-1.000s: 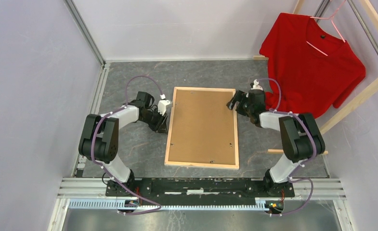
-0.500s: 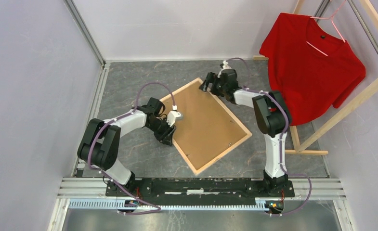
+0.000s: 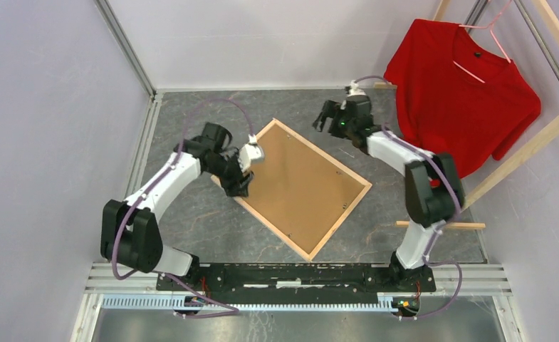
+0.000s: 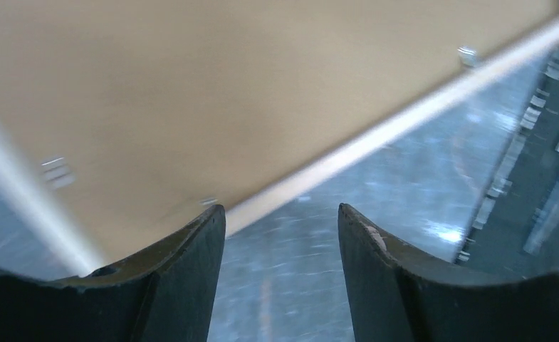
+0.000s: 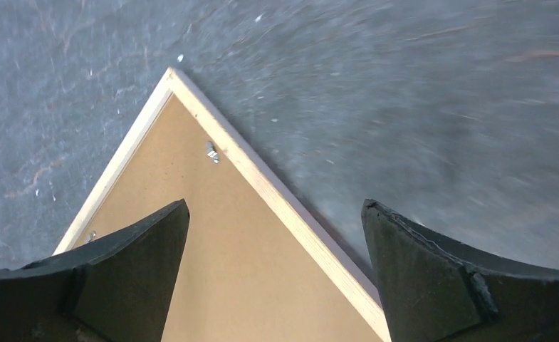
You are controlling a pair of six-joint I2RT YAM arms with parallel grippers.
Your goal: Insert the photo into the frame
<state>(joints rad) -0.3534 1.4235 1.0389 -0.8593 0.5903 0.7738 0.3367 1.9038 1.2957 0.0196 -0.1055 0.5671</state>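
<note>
The frame (image 3: 298, 189) lies diagonally on the grey table with its light-wood reverse up and a brown hardboard sheet (image 3: 301, 182) in it. The photo is out of view. My left gripper (image 3: 237, 184) is open and empty at the frame's left corner. In the left wrist view the gripper (image 4: 282, 214) is low over the table beside the frame's rail (image 4: 404, 121). My right gripper (image 3: 322, 121) is open and empty, hovering by the frame's far edge. In the right wrist view the gripper (image 5: 275, 206) looks down on the frame's corner (image 5: 184, 89) and rail.
A red T-shirt (image 3: 461, 92) hangs on a pink hanger from a bare-wood clothes rack (image 3: 533, 142) at the back right. The rack's foot (image 3: 440, 224) lies on the table by the right arm. Grey walls stand on the left and at the back.
The frame has turned from square-on to diagonal on the table. My right gripper has moved back and left, off the frame's right rail. My left arm has swung back by the left corner.
</note>
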